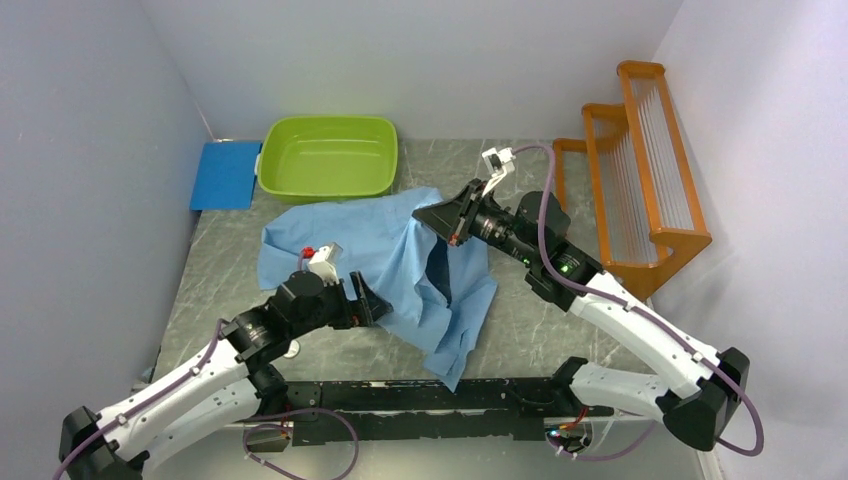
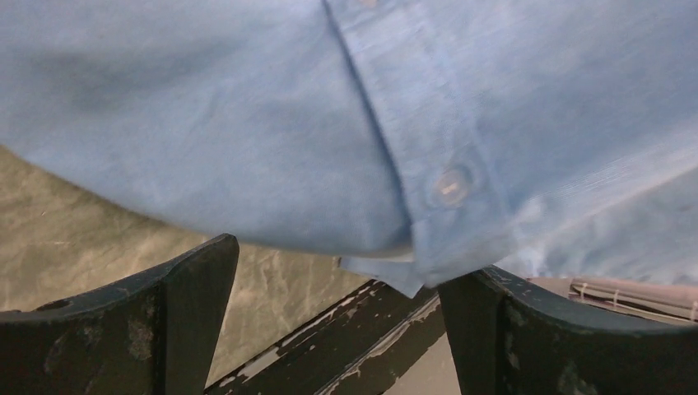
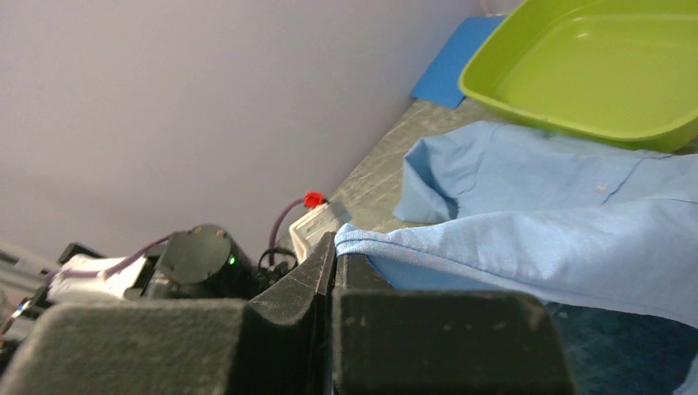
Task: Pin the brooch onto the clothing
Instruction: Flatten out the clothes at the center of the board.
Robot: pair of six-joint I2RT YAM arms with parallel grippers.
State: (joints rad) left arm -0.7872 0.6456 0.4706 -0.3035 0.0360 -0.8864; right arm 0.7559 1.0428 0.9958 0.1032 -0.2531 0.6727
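While the light blue shirt (image 1: 370, 245) lies spread on the table (image 1: 230, 290), just in front of the green tub (image 1: 328, 155), the right gripper (image 3: 334, 251) is clamped on a fold of its edge and holds it raised. The left gripper (image 2: 350, 267) has its fingers apart, low beside the shirt's buttoned hem, and grips nothing.

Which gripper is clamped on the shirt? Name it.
The right gripper: its jaws are shut on the shirt's edge. The left gripper is open, gripping nothing.
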